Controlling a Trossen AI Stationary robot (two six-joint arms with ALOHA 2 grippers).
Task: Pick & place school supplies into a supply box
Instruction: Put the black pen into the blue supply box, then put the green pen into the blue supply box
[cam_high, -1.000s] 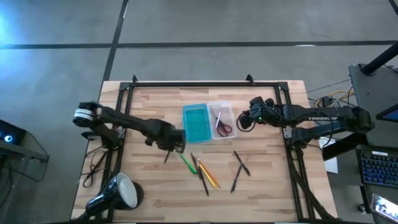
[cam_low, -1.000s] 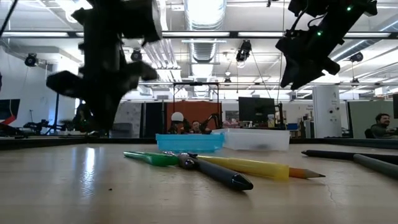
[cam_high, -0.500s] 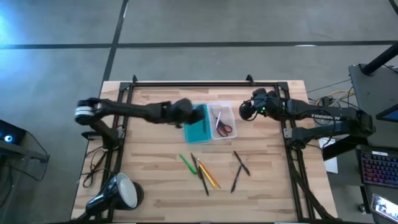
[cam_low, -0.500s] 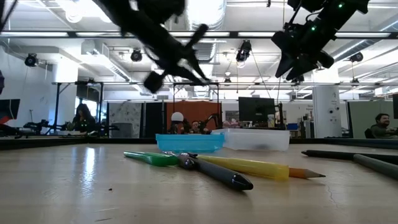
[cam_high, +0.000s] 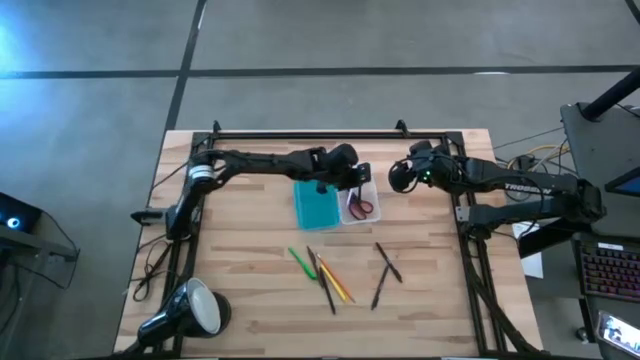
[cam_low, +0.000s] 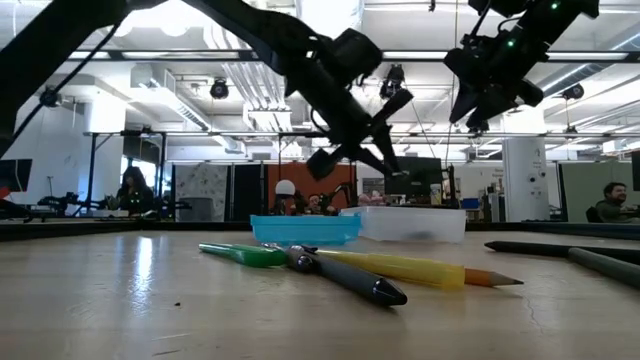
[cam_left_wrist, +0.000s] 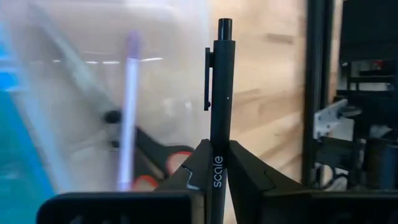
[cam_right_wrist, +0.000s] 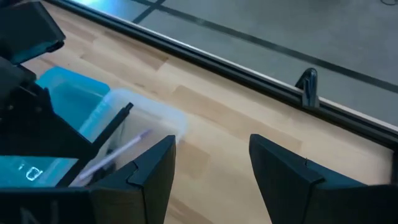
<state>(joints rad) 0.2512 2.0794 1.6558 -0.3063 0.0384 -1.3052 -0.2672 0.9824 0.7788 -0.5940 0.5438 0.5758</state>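
Note:
My left gripper hangs above the clear tray of the supply box, shut on a black pen. The turquoise lid lies beside the tray on its left. Red-handled scissors and a pale pen lie inside the tray. My right gripper is open and holds nothing; it hovers just right of the tray. A green pen, a yellow pencil and dark pens lie flat on the table nearer me. My left gripper pinches the black pen between its two fingers on the barrel at the printed word, the fingers across it. The clip end sticks out past the fingertips. The pen is lifted clear above the tray, tilted in the low view.
A black-and-white round lamp sits at the near left corner. A black frame rail runs along the far edge and down both sides. Bare wood lies at the left and the near right.
My left gripper, still shut on the black pen, has swung up from the table near the loose pens toward the far edge and right, passing over the turquoise lid to above the clear tray. The pen has travelled with it.

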